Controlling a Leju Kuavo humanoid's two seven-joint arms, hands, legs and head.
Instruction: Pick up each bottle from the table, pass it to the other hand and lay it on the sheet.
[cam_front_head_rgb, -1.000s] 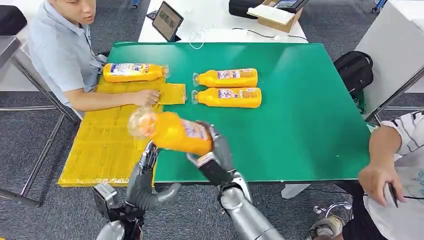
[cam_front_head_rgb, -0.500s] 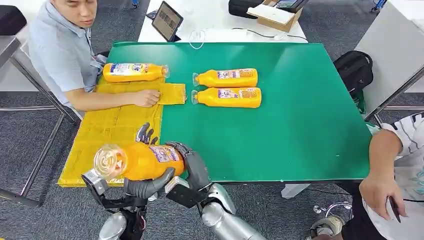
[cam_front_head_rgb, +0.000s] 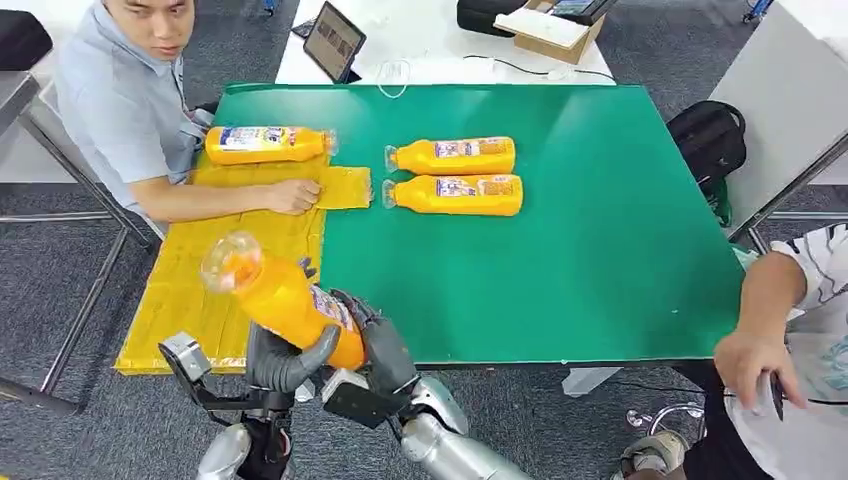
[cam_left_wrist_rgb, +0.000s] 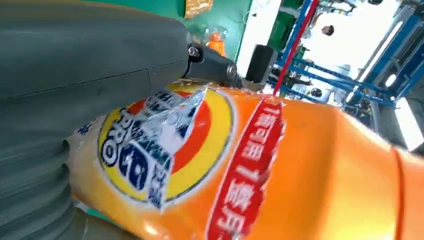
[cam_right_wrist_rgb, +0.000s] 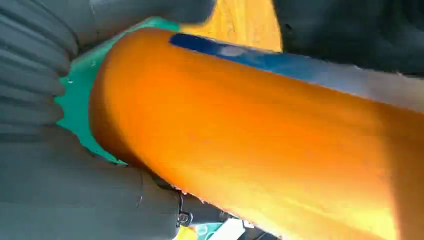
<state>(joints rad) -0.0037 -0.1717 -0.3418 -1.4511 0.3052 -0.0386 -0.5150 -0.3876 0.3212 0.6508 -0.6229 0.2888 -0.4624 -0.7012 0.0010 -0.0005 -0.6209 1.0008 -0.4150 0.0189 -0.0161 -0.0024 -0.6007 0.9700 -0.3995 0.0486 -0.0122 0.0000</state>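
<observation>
bottle (cam_front_head_rgb: 285, 300) | gripped by left hand (cam_front_head_rgb: 285, 362), tilted

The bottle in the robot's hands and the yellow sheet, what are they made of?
Bottle: probably clear glossy plastic; see-through neck, highlights, orange liquid, printed film label. Sheet: looks like matte yellow paper or thin board in joined strips; I can't tell which.

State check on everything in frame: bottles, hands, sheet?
Held bottle: off the table, tilted, gripped by the left hand.
Left hand: grips the held bottle from below.
Right hand: letting go of its base end.
Bottle on sheet: lying flat.
Two table bottles: lying flat, side by side.
Yellow sheet: spread flat, a person's hand rests on it.
</observation>
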